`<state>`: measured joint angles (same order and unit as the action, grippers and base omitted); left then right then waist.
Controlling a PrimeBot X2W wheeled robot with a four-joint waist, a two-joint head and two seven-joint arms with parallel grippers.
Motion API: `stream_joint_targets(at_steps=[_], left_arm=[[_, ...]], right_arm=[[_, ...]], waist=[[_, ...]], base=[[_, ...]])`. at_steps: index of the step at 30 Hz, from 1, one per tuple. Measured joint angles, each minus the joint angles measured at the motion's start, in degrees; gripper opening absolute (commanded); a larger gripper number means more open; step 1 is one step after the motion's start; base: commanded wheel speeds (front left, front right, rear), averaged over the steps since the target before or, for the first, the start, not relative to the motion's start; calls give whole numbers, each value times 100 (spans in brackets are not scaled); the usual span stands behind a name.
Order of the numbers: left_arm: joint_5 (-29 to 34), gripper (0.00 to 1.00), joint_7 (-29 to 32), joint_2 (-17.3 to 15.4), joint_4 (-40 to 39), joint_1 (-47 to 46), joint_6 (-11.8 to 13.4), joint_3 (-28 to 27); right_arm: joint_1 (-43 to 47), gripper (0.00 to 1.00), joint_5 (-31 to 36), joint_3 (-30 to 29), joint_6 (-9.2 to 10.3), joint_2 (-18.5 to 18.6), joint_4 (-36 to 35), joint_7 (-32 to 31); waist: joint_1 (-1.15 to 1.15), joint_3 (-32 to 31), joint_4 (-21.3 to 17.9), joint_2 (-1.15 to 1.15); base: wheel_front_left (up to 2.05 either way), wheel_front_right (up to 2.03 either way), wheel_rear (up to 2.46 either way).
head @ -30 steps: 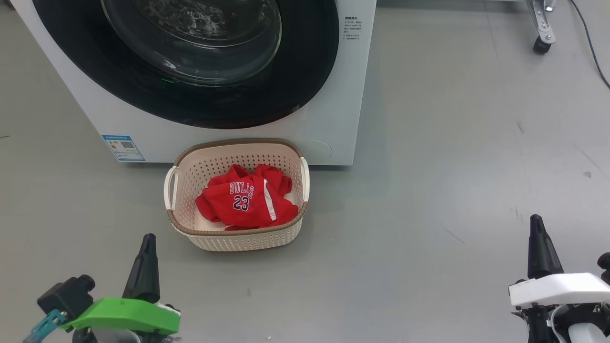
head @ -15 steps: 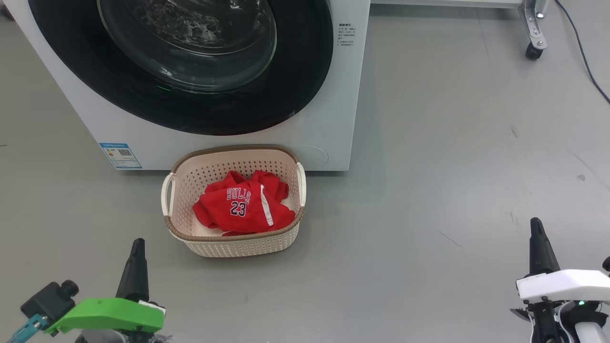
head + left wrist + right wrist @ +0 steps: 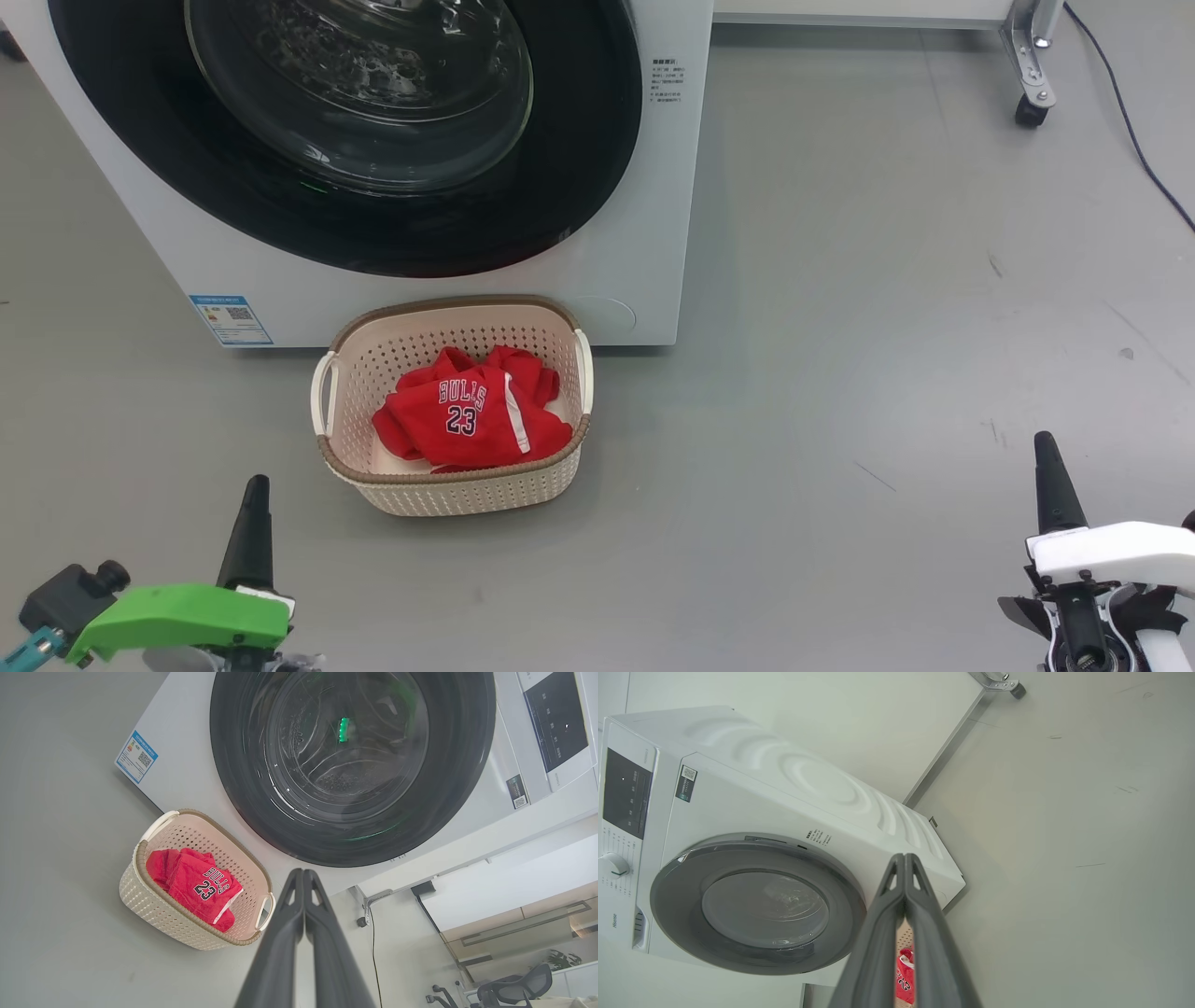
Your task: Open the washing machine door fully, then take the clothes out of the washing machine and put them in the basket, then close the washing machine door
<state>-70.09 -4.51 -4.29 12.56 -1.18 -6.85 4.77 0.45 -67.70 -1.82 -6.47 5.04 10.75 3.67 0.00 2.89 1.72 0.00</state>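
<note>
On grey scuffed floor (image 3: 840, 373), basket (image 3: 457, 495) seemingly against washing machine (image 3: 653, 233); left claw (image 3: 255, 485), right claw (image 3: 1044, 443) clenched.

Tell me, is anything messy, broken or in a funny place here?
Nothing stands out. The washing machine door is slightly ajar. The red clothes lie crumpled inside the basket, with none on the floor. The basket stands upright, close in front of the washing machine.

Left end effector (image 3: 254, 487) green-shelled; right end effector (image 3: 1046, 446) white-shelled; fingers (image 3: 280, 938) black, tapered.
</note>
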Motion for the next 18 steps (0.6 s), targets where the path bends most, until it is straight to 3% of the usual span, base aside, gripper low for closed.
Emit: stream_joint_targets(at_steps=[18], left_arm=[[-1270,0,305,-54,102,-37,-1,-152]], right_arm=[[-150,0,-1362,-76,-2,0,230,-314]], waist=[[0,-134,-85,0]], base=[[0,0,0]])
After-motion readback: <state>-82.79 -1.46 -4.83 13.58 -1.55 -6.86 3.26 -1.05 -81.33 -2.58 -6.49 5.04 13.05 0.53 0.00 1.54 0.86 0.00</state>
